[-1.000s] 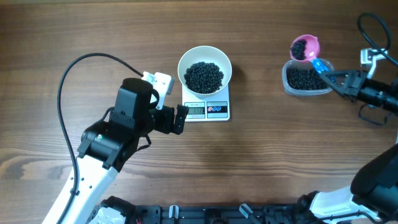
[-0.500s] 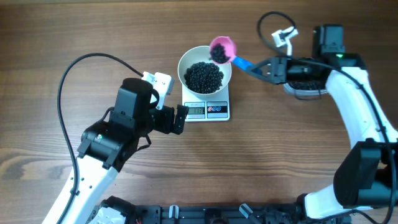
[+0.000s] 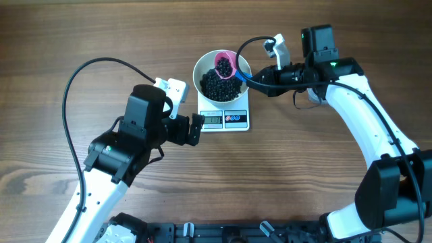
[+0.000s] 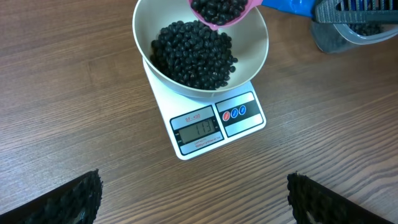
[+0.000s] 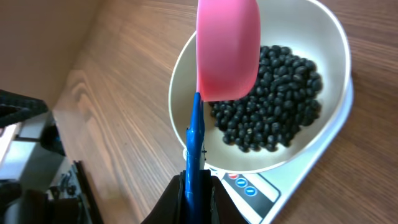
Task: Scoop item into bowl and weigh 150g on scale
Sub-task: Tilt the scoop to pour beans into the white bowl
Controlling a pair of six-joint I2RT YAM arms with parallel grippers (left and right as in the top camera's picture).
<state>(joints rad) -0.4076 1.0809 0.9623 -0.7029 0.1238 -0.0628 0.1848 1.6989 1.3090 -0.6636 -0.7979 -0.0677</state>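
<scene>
The round white bowl (image 4: 254,53) sits on the flat white rectangular scale (image 3: 237,125) near the wooden table's (image 3: 67,34) far edge, holding a heap of small black beans (image 4: 193,53). The right gripper (image 5: 194,194), clamped on the blue-handled pink plastic scoop (image 3: 223,65), tilts it over them, the left gripper (image 3: 196,129) hangs spread and empty, and the grey display (image 4: 198,129) seems to read 113, short of 150.

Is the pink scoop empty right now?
No, black beans fill the pink scoop held over the bowl.
</scene>
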